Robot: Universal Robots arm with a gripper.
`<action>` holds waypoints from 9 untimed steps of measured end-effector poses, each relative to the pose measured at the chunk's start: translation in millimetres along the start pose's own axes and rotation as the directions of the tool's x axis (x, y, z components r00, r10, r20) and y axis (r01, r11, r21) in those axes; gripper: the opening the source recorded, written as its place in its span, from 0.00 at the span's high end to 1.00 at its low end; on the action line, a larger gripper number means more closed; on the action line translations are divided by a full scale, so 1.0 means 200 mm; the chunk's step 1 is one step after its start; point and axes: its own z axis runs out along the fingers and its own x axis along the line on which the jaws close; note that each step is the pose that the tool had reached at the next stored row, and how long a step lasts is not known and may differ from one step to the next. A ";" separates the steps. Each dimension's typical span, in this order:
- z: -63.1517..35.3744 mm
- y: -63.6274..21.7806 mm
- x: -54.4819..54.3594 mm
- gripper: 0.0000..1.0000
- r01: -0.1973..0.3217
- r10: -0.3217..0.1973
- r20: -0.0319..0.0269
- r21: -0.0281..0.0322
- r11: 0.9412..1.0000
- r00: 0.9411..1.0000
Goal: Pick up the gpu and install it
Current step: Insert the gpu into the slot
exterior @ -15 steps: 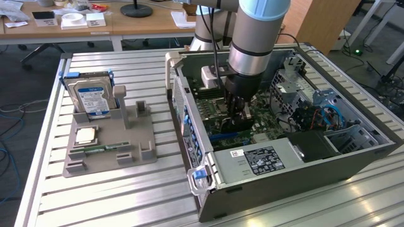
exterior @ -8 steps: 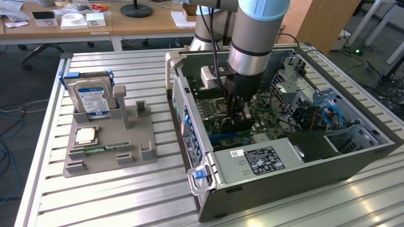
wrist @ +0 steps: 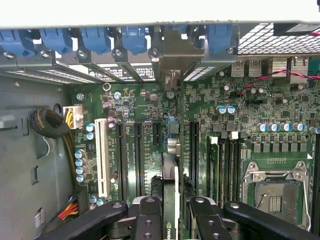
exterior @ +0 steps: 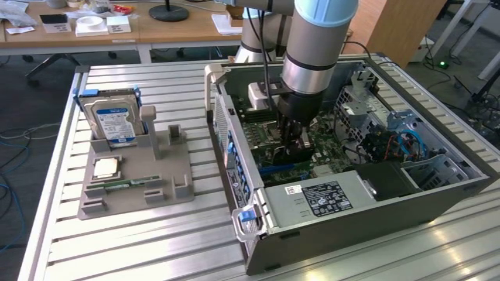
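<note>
Deep in the open computer case [exterior: 437, 193] on the bench [exterior: 156, 246], the claw [wrist: 170, 212] gripped the gpu [wrist: 170, 180] edge-on over the motherboard [wrist: 225, 130], apparently mid-install, needing a straight, aligned press into its slot.

A hard drive [exterior: 114, 119], a CPU [exterior: 106, 168] and a RAM stick [exterior: 119, 185] sit in a grey holder [exterior: 173, 175] beside the open computer case [exterior: 375, 202].
</note>
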 end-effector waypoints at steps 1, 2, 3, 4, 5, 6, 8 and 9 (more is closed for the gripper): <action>0.001 0.000 0.00 0.74 0.000 0.000 0.000 0.000 1.000 1.000; 0.002 0.001 0.00 0.74 0.000 0.000 0.000 0.000 1.000 1.000; 0.004 0.001 0.00 0.74 0.000 0.000 0.000 0.000 1.000 1.000; 0.006 0.001 0.00 0.74 0.000 0.000 0.000 0.000 1.000 1.000; 0.007 0.001 0.00 0.74 0.000 0.000 0.000 0.000 1.000 1.000; 0.009 0.001 0.00 0.74 0.000 0.000 0.000 0.000 1.000 1.000; 0.012 0.002 0.00 0.74 0.000 0.000 0.000 0.000 1.000 1.000; 0.014 0.002 0.00 0.74 0.000 0.000 0.000 0.000 1.000 1.000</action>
